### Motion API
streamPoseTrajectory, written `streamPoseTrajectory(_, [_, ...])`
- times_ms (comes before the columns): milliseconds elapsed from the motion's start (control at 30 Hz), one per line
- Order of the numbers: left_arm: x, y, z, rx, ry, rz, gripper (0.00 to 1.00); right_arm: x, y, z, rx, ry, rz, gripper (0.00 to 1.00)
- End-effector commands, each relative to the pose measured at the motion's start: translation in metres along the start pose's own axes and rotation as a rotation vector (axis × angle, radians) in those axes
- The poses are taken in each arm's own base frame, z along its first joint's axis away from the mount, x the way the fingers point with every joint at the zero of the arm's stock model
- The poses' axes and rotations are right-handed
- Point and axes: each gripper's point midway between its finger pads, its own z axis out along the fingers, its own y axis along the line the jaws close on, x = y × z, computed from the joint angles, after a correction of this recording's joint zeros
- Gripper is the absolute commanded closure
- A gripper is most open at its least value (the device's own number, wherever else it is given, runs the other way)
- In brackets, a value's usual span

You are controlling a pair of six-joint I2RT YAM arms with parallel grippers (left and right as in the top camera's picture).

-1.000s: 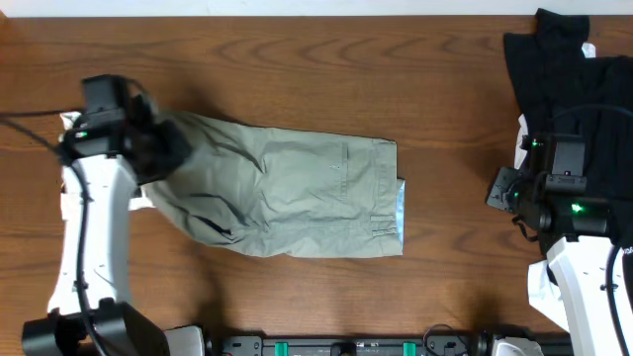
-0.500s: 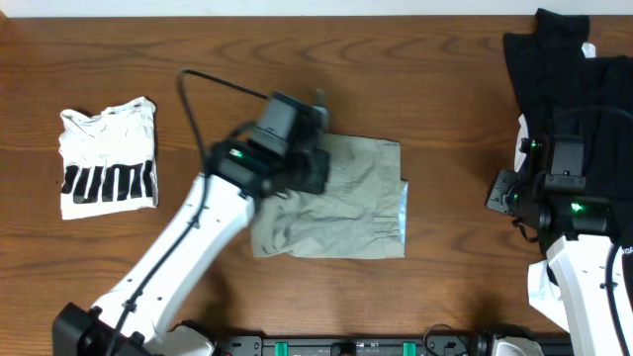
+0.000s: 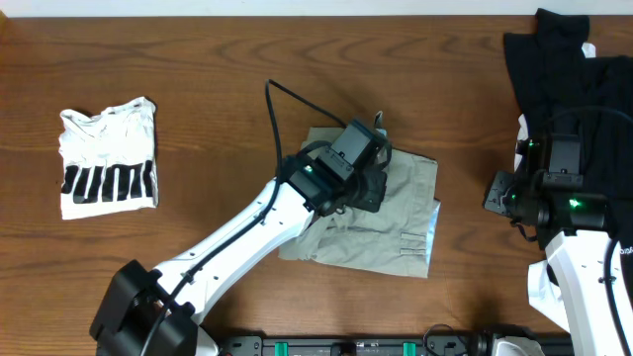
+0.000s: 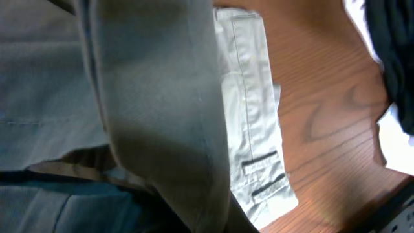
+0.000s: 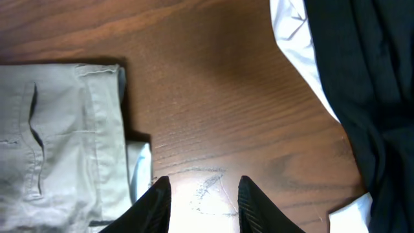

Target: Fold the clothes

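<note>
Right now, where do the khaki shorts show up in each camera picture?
Overhead: shorts at the centre.
Left wrist: shorts fill the left and middle.
Right wrist: shorts in the lower left corner.
Shared landmark: the black clothes, at the right edge in all three.

1 pr khaki shorts [image 3: 396, 242], 1 wht tee [image 3: 107, 158], 1 blk pile [image 3: 564, 69], 1 table [image 3: 247, 59], 2 arms: L arm [image 3: 247, 242], R arm [image 3: 579, 272]

The shorts [image 3: 396, 232] are laid centrally on the tabletop [image 3: 218, 59]; the tee [image 3: 107, 171] is set well to their left; the other garments [image 3: 566, 69] are heaped far right
</note>
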Motion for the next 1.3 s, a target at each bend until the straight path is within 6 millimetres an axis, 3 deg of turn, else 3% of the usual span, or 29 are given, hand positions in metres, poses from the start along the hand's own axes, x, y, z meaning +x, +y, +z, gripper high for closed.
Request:
streamPoseTrajectory(0, [-0.013, -0.015, -0.005, 0.045, -0.048, -0.021, 0.93, -0.004, 0.001, -0.002, -0.008, -0.006, -0.004, 0.67])
streamPoseTrajectory(133, [-0.009, -0.038, -0.006, 0.143, -0.026, -0.02, 0.72, -0.003, 0.001, -0.001, -0.007, -0.003, -0.003, 0.67])
streamPoseTrajectory(367, [0.016, -0.099, -0.017, 0.406, 0.072, 0.082, 0.64, -0.003, 0.001, 0.001, -0.006, 0.003, 0.004, 0.67])
streamPoseTrajectory(500, [0.024, -0.107, -0.025, 0.484, 0.104, 0.164, 0.64, -0.003, 0.001, 0.001, -0.005, 0.007, 0.004, 0.67])
streamPoseTrajectory(600, [0.013, -0.088, -0.032, 0.457, 0.079, 0.159, 0.64, 0.0, 0.005, 0.002, -0.025, 0.02, 0.001, 0.66])
streamPoseTrajectory(700, [-0.007, -0.057, -0.045, 0.417, 0.032, 0.089, 0.64, 0.006, 0.028, 0.0, -0.161, 0.05, -0.078, 0.65])
streamPoseTrajectory(867, [-0.037, 0.032, -0.062, 0.187, -0.066, -0.086, 0.66, 0.028, 0.073, -0.01, -0.434, 0.148, -0.167, 0.55])
streamPoseTrajectory(900, [-0.039, 0.051, -0.065, 0.135, -0.071, -0.127, 0.7, 0.036, 0.084, -0.014, -0.498, 0.185, -0.181, 0.53])
streamPoseTrajectory(1000, [-0.033, 0.089, -0.069, 0.037, -0.053, -0.217, 0.7, 0.055, 0.103, -0.02, -0.599, 0.273, -0.199, 0.39])
streamPoseTrajectory(1133, [-0.023, 0.112, -0.074, -0.013, -0.02, -0.283, 0.7, 0.072, 0.122, -0.026, -0.687, 0.36, -0.211, 0.18])
streamPoseTrajectory(1267, [-0.022, 0.115, -0.074, -0.017, -0.015, -0.292, 0.7, 0.079, 0.14, -0.035, -0.77, 0.421, -0.169, 0.12])
